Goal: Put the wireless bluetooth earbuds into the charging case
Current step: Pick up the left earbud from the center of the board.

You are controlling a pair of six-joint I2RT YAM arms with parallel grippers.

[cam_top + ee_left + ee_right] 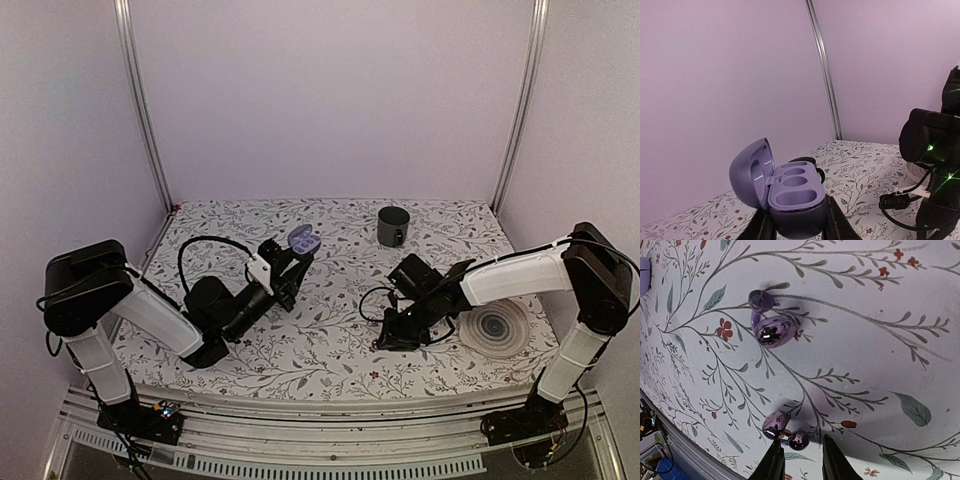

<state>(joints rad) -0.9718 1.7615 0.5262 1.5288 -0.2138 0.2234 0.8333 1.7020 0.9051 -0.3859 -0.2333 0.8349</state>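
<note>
The charging case [795, 192] is a small lavender clamshell with its lid swung open and its sockets bare. My left gripper [797, 222] is shut on its lower half and holds it above the table, as the top view shows [303, 240]. Two glossy purple earbuds lie on the floral cloth. One earbud [771, 330] rests farther out. The other earbud [785, 429] lies at the tips of my right gripper [801, 452], its round end between the fingers and against the left one. The right gripper is open and low over the table [395, 335].
A dark mug [393, 226] stands at the back of the table and shows behind the case [812, 162]. A flat round disc with a spiral pattern [497, 327] lies to the right, by the right arm [935, 165]. Black cables trail near the right wrist.
</note>
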